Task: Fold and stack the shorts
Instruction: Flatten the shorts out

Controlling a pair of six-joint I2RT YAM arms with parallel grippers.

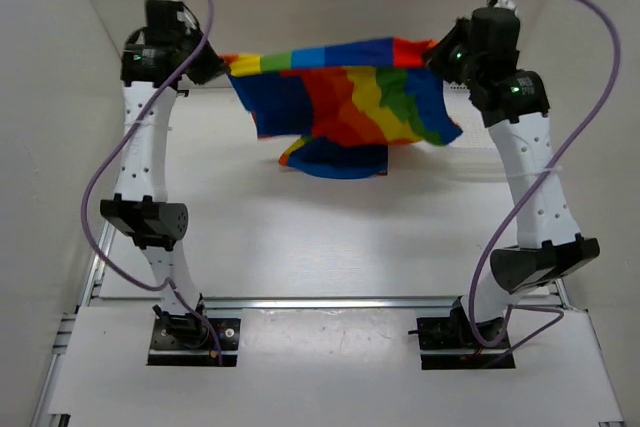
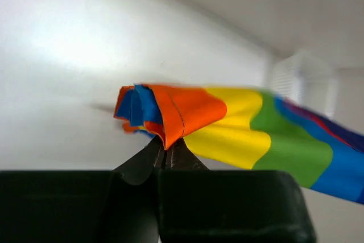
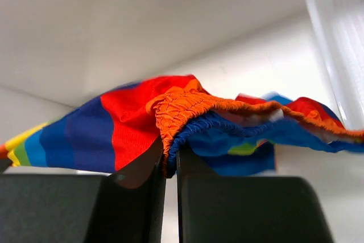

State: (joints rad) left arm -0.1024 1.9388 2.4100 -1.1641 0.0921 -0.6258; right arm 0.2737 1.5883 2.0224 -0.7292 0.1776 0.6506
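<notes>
One white tabletop (image 1: 330,247), white walls (image 1: 40,97); both arms raised, left claw (image 2: 167,147) and right claw (image 3: 169,153) pinching soft rainbow-striped cloth shorts (image 1: 340,97) between them.

I can read no writing, label, brand or number from here, neither on the shorts (image 1: 340,97) nor elsewhere.

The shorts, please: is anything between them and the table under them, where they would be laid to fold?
Nothing visible does. The shorts hang stretched between the left gripper and right gripper, both shut on them, and the white plastic basket on the table stands off to the side, at the back right.
</notes>
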